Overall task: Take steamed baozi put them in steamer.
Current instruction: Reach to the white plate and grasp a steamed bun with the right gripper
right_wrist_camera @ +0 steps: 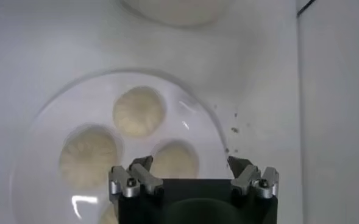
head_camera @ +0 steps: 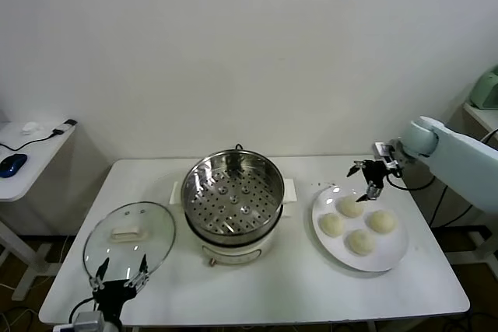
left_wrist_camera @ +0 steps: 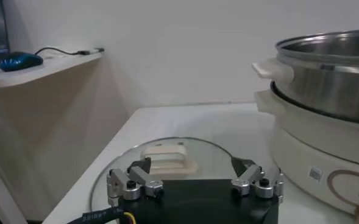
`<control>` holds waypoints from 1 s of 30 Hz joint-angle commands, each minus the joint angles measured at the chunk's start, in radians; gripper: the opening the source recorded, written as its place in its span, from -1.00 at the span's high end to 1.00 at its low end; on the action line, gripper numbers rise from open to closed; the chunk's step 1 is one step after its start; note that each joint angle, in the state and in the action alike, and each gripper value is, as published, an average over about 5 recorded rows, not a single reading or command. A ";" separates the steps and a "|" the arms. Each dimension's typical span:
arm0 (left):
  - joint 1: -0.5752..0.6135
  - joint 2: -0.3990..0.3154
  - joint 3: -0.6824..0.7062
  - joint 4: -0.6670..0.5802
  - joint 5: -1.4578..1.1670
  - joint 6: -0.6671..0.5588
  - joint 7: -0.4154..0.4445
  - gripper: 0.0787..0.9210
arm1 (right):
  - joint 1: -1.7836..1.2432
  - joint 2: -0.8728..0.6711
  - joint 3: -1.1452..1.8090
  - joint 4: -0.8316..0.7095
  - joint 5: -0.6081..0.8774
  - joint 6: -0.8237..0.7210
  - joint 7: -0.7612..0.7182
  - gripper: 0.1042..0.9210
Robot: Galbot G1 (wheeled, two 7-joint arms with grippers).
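Note:
Several cream-white steamed baozi [head_camera: 350, 206] lie on a flat white plate [head_camera: 391, 253] at the table's right. The steamer [head_camera: 233, 192] stands at the table's middle with its perforated tray bare. My right gripper [head_camera: 369, 180] hovers open over the plate's far edge, holding nothing. In the right wrist view it [right_wrist_camera: 191, 164] stands just above one baozi [right_wrist_camera: 175, 159], with two more [right_wrist_camera: 139, 111] [right_wrist_camera: 89, 157] beyond. My left gripper [head_camera: 119, 274] waits open at the front left, over the glass lid [head_camera: 128, 239].
The glass lid [left_wrist_camera: 167, 159] with its white handle lies flat left of the steamer [left_wrist_camera: 331, 73]. A side table [head_camera: 23, 153] with a blue mouse stands at far left. The table's front edge runs close below the lid and plate.

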State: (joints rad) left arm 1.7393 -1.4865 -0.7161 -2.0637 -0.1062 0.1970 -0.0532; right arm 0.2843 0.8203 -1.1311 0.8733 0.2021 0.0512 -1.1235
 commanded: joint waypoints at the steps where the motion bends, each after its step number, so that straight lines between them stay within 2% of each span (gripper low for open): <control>1: -0.002 -0.003 -0.001 0.009 0.000 -0.002 0.000 -0.77 | 0.013 0.132 -0.114 -0.172 -0.008 -0.033 -0.034 -0.76; 10: -0.002 -0.011 0.001 0.021 0.011 -0.005 -0.001 -0.77 | -0.090 0.169 -0.022 -0.240 -0.088 -0.043 -0.002 -0.76; 22: 0.003 -0.014 0.004 0.035 0.027 -0.012 -0.005 -0.77 | -0.131 0.197 0.031 -0.266 -0.098 -0.057 0.017 -0.75; 30: 0.010 -0.018 0.012 0.032 0.031 -0.011 -0.006 -0.77 | -0.123 0.188 0.022 -0.233 -0.111 -0.063 0.017 -0.45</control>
State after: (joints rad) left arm 1.7477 -1.5027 -0.7070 -2.0296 -0.0786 0.1847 -0.0591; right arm 0.1708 0.9966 -1.1171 0.6464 0.1033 -0.0065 -1.1103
